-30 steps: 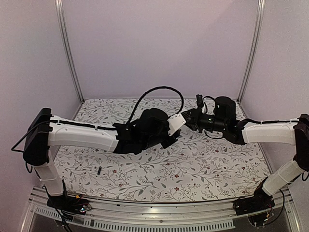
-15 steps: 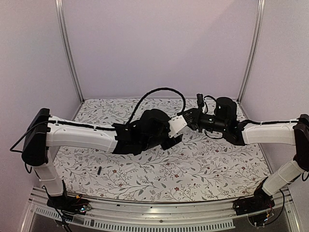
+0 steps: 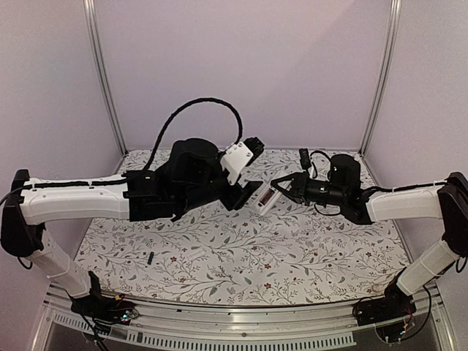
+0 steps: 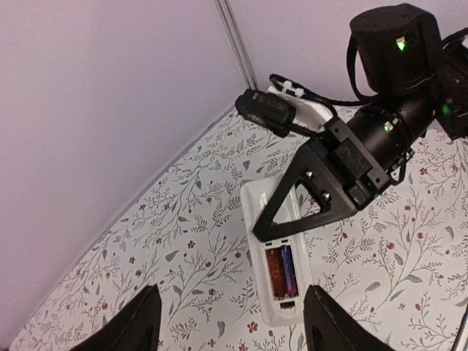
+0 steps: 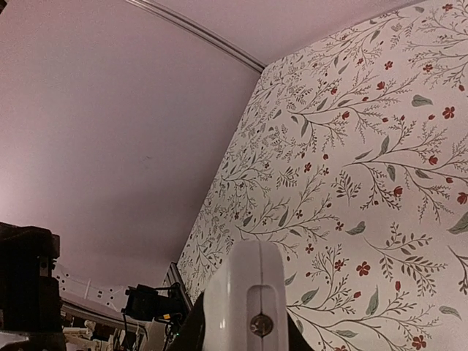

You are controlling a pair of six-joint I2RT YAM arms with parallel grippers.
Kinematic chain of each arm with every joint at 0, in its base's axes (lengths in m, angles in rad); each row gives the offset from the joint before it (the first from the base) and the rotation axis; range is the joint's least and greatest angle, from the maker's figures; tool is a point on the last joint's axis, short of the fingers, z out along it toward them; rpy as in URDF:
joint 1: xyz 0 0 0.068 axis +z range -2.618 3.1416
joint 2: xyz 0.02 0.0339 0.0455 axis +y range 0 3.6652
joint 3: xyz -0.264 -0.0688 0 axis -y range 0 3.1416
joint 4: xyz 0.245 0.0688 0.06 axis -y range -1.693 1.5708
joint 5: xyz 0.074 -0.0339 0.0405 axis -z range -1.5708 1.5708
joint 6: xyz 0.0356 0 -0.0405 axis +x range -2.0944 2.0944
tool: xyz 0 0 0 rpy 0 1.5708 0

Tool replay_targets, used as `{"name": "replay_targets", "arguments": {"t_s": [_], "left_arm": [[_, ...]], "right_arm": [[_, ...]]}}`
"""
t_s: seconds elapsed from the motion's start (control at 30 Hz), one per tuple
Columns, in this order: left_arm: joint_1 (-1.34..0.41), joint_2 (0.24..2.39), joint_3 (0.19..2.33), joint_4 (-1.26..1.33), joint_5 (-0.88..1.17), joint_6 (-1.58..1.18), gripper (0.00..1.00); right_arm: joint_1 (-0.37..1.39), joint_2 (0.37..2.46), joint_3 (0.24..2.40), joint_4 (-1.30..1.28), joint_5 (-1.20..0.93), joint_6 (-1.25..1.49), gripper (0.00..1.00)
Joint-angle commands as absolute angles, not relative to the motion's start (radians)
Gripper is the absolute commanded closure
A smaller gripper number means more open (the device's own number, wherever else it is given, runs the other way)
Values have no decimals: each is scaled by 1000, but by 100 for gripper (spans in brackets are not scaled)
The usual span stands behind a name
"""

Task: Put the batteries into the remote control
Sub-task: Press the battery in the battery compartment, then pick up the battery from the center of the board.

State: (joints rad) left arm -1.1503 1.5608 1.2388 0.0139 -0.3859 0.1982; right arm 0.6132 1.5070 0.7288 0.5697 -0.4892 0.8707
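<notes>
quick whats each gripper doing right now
Left gripper: open, holding nothing.
Right gripper: shut on the slim white rectangular plastic remote control.

A battery (image 4: 281,270) sits in the remote control (image 4: 257,208), apparently; another battery (image 3: 148,258) lies front-left on the table (image 3: 329,256).

The right tool (image 3: 284,187) holds the remote (image 3: 265,197) in the air above the middle of the worktop (image 3: 314,256), gripping its 2 o'clock end. The remote is tilted, with its free end pointing to 7 o'clock and a small dark recess showing on its face. The left tool (image 3: 246,193) hangs just beside the remote at its 9 o'clock; whether they touch cannot be told. One battery (image 3: 149,258) lies on the worktop at 8 o'clock from the remote, well apart. A black cable (image 3: 191,110) arches over the left wrist.
</notes>
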Motion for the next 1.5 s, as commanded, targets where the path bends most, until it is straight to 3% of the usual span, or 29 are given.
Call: {"name": "replay_targets", "arguments": {"t_s": [0.0, 0.17, 0.37, 0.53, 0.8, 1.47], "left_arm": [[-1067, 1447, 1164, -303, -347, -93, 34], [-960, 1272, 979, -545, -228, -410, 37], [-870, 1079, 765, -765, -200, -750, 48], [-824, 1042, 654, -882, -170, -898, 49], [-796, 1169, 626, -879, -189, -929, 49], [-750, 1243, 528, -601, -208, -751, 65]], "right_arm": [[587, 1517, 719, 630, -571, 820, 100], [566, 1522, 718, 628, -625, 795, 100], [555, 1542, 724, 623, -662, 780, 100], [555, 1564, 735, 626, -683, 784, 100], [555, 1565, 739, 627, -696, 791, 100], [555, 1577, 748, 637, -707, 814, 100]]}}
